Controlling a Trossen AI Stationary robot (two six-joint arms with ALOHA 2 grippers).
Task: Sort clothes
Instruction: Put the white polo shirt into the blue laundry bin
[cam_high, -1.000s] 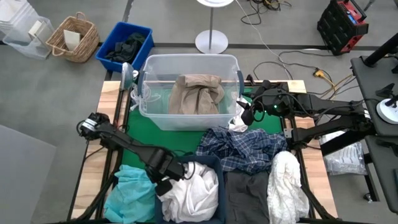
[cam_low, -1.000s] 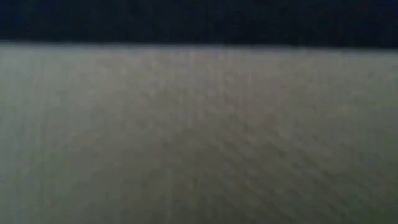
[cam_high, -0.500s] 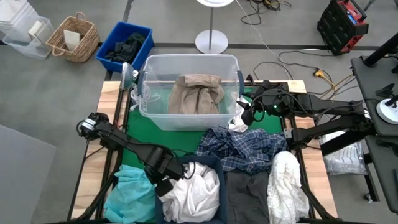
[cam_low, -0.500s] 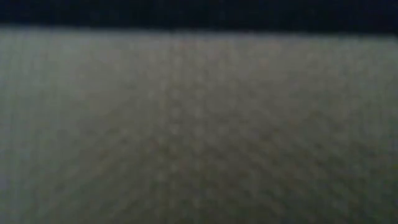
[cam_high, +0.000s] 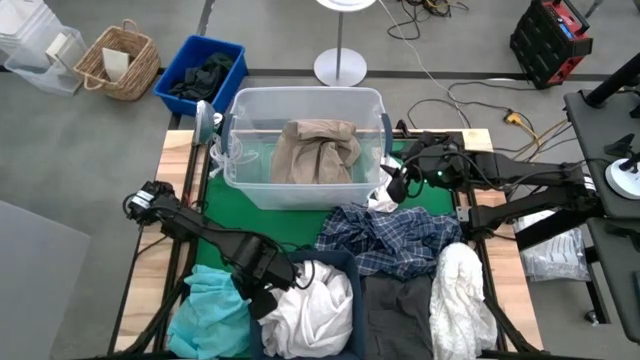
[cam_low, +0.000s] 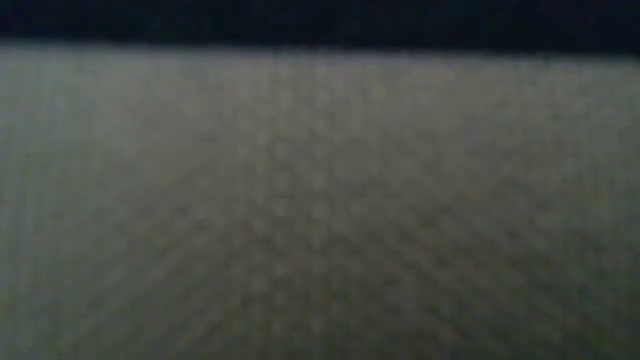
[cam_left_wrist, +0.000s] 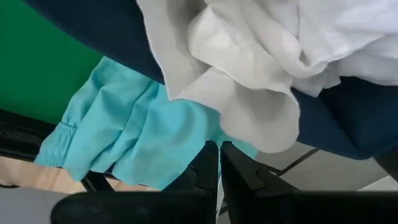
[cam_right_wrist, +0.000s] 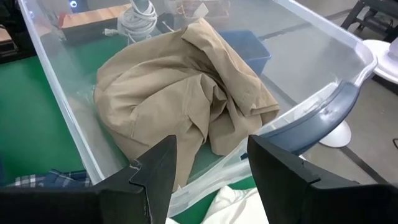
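Note:
A white garment (cam_high: 312, 305) lies heaped in a navy fabric bin (cam_left_wrist: 112, 34) at the table's near edge. My left gripper (cam_high: 262, 298) is at its left edge, shut and empty. A teal garment (cam_high: 214, 310) lies left of the bin, partly on the green mat. A blue-and-white plaid shirt (cam_high: 392, 240) lies mid-table, with a dark grey garment (cam_high: 400, 312) and another white garment (cam_high: 460, 298) near it. A beige garment (cam_right_wrist: 180, 93) lies in the clear tub (cam_high: 372, 100). My right gripper (cam_right_wrist: 208, 165) hangs open above the tub's near right corner. Blurred cloth fills the low view. A rounded fold (cam_left_wrist: 249, 127) at the white garment's left edge lies free just beyond my left gripper's two shut fingers (cam_left_wrist: 210, 163). They slant down from the table's left side. The fold hangs loose over the bin's edge, and the garment's bulk rests in the bin.
Beyond the table's far left corner stand a blue crate (cam_high: 200, 72) of dark clothes and a wicker basket (cam_high: 118, 62). A lamp base (cam_high: 340, 67) stands behind the tub. Cables (cam_high: 215, 150) lie at the tub's left end, and the green mat (cam_high: 215, 215) shows between arm and tub.
My left gripper, still shut, has risen slightly. The white garment has stayed in the bin.

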